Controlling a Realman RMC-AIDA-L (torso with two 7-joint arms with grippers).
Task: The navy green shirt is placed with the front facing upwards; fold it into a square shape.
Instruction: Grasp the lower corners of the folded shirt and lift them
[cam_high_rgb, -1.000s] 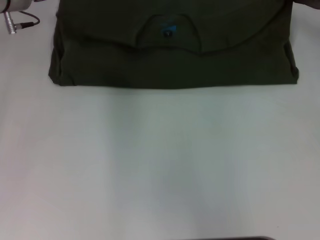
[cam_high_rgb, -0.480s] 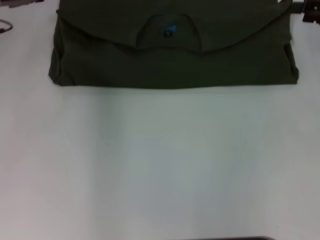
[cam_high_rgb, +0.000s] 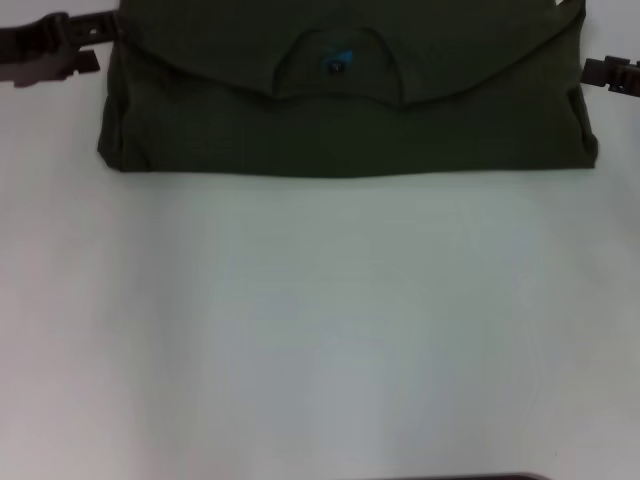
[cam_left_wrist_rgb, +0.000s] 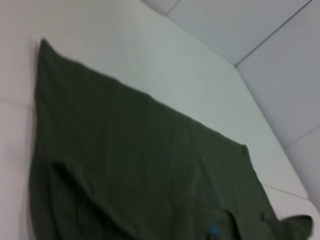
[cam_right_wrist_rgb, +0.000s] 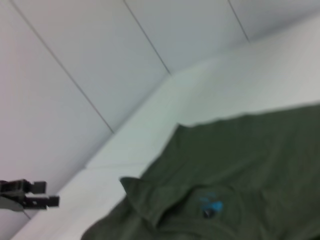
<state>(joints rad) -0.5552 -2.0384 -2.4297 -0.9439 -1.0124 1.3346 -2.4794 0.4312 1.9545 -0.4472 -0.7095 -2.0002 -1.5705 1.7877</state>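
Soft and limp, the navy green shirt (cam_high_rgb: 340, 110) probably wants pinching at its side edges; the left gripper (cam_high_rgb: 60, 48) and the right gripper (cam_high_rgb: 610, 73) flank it, grip state unclear.

I count one dark olive-green cotton shirt (cam_high_rgb: 340, 110), lying folded on one white desk (cam_high_rgb: 320, 330). On that shirt I see one round collar opening (cam_high_rgb: 335, 65) and one small neck label with blue print (cam_high_rgb: 336, 60). Two pincers of mine are in view: one dark left pincer (cam_high_rgb: 55, 50) at the shirt's left edge and one dark right pincer (cam_high_rgb: 612, 75) at its right edge, though so little of the right one shows that I may be seeing only part of it.
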